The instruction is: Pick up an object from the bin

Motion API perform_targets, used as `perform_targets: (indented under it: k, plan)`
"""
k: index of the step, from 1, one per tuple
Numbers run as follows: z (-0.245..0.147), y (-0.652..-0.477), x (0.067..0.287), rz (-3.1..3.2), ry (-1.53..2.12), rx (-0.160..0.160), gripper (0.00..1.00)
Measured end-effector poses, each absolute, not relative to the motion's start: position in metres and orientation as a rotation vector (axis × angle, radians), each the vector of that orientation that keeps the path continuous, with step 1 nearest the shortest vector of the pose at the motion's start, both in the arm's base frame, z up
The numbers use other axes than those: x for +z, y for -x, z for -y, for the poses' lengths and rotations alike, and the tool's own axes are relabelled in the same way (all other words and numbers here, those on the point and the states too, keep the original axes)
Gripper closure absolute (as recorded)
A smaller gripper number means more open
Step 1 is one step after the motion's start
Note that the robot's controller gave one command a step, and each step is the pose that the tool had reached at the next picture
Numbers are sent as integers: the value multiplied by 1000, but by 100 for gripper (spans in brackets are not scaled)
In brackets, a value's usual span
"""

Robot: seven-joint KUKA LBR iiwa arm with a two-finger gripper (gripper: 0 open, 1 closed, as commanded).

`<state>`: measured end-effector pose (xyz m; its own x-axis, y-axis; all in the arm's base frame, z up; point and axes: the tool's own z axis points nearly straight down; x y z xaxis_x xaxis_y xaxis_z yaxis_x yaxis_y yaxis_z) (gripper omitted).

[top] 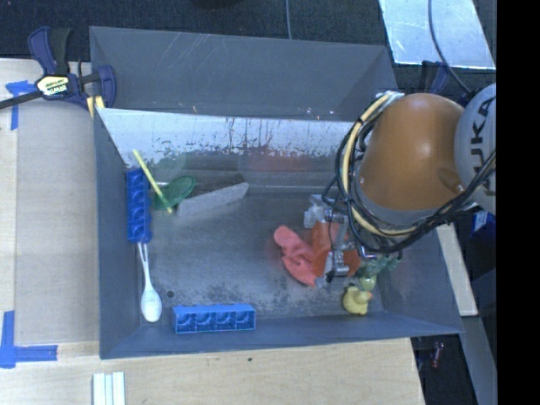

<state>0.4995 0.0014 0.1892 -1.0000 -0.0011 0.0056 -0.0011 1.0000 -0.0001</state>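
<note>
Gripper point(332, 256): low in the right-front part of the bin point(245, 74); I cannot tell whether its fingers are apart or together (grey metal and something red-orange blur into one there).
Touching or held: nothing can be made out between the fingers; the gripper stands at the right edge of the pink crumpled thing point(294, 256), and I cannot tell whether it touches it.
Pink crumpled thing: soft-looking and rumpled, on the bin floor right of centre, just left of the gripper.
Small yellow thing point(357, 300): lumpy, just below and right of the gripper, close to the front wall.
Orange cover point(409, 163): a smooth dome on the wrist above the gripper, ringed by looped cables point(348, 163).
Writing: the letters "UKA" on the pale arm link point(481, 137) at the right (the start of the word is cut off).
Blue studded brick point(214, 319): long, lying flat against the front wall, well left of the gripper.
Second blue brick point(137, 205): lying along the left wall.
White spoon point(149, 289): just below that brick, bowl towards the front.
Green thing point(175, 191): back left, with a thin yellow stick point(148, 175) across it.
Pale grey flat piece point(215, 199): just right of the green thing.
</note>
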Motion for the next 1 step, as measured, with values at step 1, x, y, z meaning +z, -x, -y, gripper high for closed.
perform_targets:
  k: [1]
  plan:
    - [-1,-502,193,3145,-1,0,0]
